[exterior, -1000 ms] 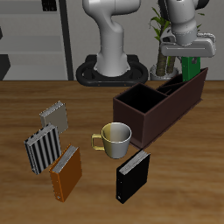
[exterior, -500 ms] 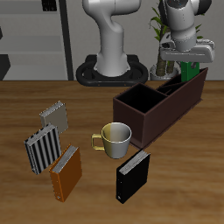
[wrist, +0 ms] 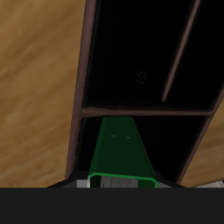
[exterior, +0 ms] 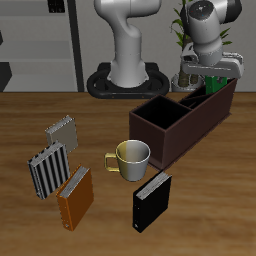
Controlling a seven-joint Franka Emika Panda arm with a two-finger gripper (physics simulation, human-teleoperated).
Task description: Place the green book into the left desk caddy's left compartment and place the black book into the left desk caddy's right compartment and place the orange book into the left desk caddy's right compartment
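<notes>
My gripper (exterior: pixel 214 68) is shut on the green book (exterior: pixel 216 84) and holds it upright, its lower part inside the dark brown desk caddy (exterior: pixel 190 135), in the end compartment farthest from the table's front edge. In the wrist view the green book (wrist: pixel 120 147) hangs from my gripper (wrist: pixel 121 179) inside that compartment, just short of a divider (wrist: pixel 144 111). The black book (exterior: pixel 152 200) stands on the table near the front edge. The orange book (exterior: pixel 75 196) lies beside it, farther from the caddy.
A yellowish mug (exterior: pixel 131 158) stands between the caddy and the black book. A striped book (exterior: pixel 47 168) and a grey book (exterior: pixel 61 131) stand beyond the orange book. A green plant (exterior: pixel 184 40) is behind the caddy, near my arm.
My gripper has come down, and the green book has sunk deeper into the compartment. Nothing else has moved.
</notes>
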